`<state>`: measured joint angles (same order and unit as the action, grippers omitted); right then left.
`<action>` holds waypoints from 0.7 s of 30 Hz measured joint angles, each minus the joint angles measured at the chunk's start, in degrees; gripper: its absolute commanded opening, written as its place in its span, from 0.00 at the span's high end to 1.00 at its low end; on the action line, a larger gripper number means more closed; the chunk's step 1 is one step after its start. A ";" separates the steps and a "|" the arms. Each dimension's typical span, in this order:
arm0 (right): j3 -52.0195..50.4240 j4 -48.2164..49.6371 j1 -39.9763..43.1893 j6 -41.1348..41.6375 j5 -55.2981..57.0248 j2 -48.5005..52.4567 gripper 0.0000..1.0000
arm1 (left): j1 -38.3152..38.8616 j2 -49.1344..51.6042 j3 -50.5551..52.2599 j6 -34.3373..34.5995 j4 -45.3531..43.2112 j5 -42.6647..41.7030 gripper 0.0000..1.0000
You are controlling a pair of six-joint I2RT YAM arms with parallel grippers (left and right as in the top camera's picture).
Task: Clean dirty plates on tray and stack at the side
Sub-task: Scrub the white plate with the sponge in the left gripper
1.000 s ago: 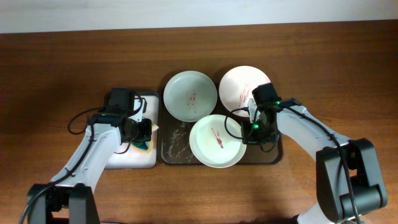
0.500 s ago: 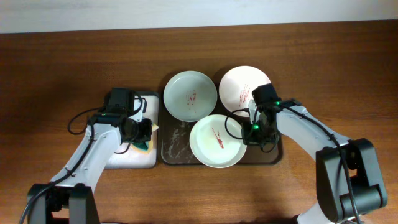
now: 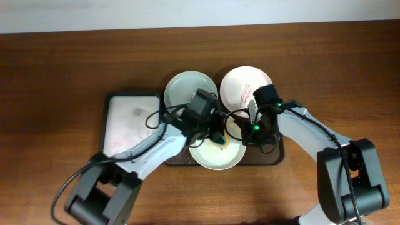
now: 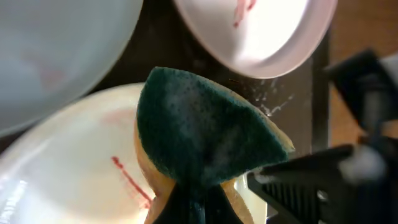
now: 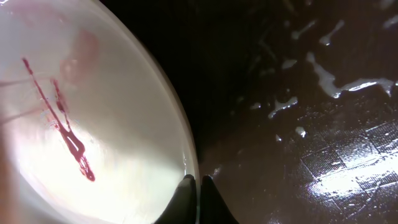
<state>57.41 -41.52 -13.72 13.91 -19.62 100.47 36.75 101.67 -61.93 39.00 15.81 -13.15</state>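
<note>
Three plates lie on the dark tray. A pale green plate is at the back left, a white plate at the back right and a white plate at the front. The front plate's red streak shows in the right wrist view. My left gripper is shut on a green-and-yellow sponge and holds it over the front plate. My right gripper is shut on that plate's right rim.
A smaller black-rimmed tray with a white inside lies left of the dark tray. White suds speckle the dark tray's wet floor. Bare wooden table surrounds both trays.
My left arm has swung right from the small white tray, carrying the sponge, to above the front plate. My right arm has kept its hold on the rim.
</note>
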 measured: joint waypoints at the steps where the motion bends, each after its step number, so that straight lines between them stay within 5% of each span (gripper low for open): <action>1: 0.00 0.00 0.00 0.04 0.00 0.00 0.96 | 1.36 1.60 0.00 2.29 -0.72 0.52 1.00; 6: 0.00 0.04 0.00 0.02 0.02 0.00 0.96 | 5.60 5.20 -0.50 9.66 -0.44 6.62 1.00; 14: 0.00 0.68 -0.55 0.04 -2.19 0.02 0.96 | 5.25 5.38 -3.13 10.49 12.02 22.47 1.00; 18: -0.04 0.15 -0.70 -0.22 -2.29 0.02 0.96 | 3.19 2.51 -4.70 -4.26 22.97 17.29 1.00; 21: -0.07 0.02 -0.68 -0.17 -1.22 0.02 0.96 | 0.35 -2.91 -4.68 -7.08 21.22 15.93 1.00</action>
<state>57.34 -41.50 -14.39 13.74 -20.84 100.49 37.10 98.76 -66.61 31.92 37.04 2.79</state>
